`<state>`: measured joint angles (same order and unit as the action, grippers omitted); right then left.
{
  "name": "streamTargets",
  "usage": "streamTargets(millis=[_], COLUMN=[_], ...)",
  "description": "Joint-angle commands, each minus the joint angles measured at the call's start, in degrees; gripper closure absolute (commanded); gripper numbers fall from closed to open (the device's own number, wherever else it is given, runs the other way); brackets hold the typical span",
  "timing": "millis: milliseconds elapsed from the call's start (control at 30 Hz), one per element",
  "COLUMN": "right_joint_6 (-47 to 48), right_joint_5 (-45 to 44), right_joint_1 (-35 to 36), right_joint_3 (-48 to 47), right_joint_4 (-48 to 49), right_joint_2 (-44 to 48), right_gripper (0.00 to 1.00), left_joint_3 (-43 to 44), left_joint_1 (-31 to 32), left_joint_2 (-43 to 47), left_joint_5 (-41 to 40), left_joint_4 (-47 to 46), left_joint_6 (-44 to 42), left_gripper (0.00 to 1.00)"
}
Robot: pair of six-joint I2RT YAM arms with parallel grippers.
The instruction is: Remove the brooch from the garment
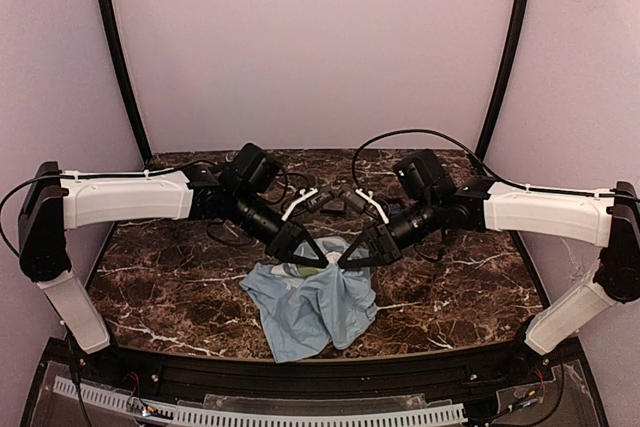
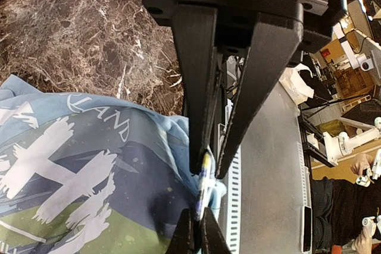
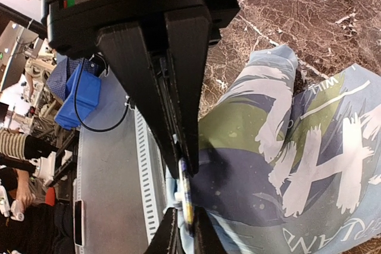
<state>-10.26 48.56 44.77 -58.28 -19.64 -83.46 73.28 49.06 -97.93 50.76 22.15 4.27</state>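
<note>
A light blue shirt (image 1: 310, 312) with a navy, green and white print lies crumpled at the table's front middle. Both grippers meet at its raised top fold. The brooch shows edge-on in the left wrist view (image 2: 204, 184), a thin navy disc with a yellow spot. My left gripper (image 2: 211, 169) is closed on its upper end together with blue fabric (image 2: 89, 165). In the right wrist view my right gripper (image 3: 186, 168) pinches the brooch (image 3: 187, 197) from the opposite end against the shirt (image 3: 286, 165). From above, the left gripper (image 1: 318, 257) and right gripper (image 1: 345, 259) nearly touch, hiding the brooch.
The dark marble table (image 1: 180, 287) surrounds the shirt. Loose black cables and small dark items (image 1: 330, 202) lie behind the grippers. Purple walls close the back and sides. The table's front edge with a slotted white rail (image 1: 300, 415) runs just below the shirt.
</note>
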Motion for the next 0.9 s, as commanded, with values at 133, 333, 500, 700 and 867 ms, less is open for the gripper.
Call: streamTargets(millis=[133, 333, 500, 700, 867], right_joint_6=[-5.14, -10.70, -15.07, -16.17, -17.31], right_joint_5=[-6.94, -10.44, -9.46, -9.35, -8.04], right_joint_1=[-0.45, -0.01, 0.88, 2.07, 2.16], right_joint_3=[2.83, 8.19, 12.27, 12.70, 13.45], right_joint_4=[8.44, 16.88, 24.37, 26.70, 28.89], right_joint_2=[5.84, 9.55, 10.22, 8.83, 8.00], right_gripper=[0.53, 0.39, 0.34, 0.44, 0.54], left_joint_3=[-0.66, -1.80, -2.06, -2.17, -2.26], left_joint_1=[-0.68, -2.20, -2.30, -2.31, -2.32], left_joint_2=[2.85, 4.15, 4.54, 4.68, 4.95], left_joint_5=[1.28, 4.14, 4.92, 5.43, 5.25], left_joint_4=[-3.93, -6.93, -7.58, -8.07, -8.18], left_joint_6=[0.77, 2.87, 3.19, 3.44, 3.38], left_gripper=[0.99, 0.99, 0.99, 0.99, 0.99])
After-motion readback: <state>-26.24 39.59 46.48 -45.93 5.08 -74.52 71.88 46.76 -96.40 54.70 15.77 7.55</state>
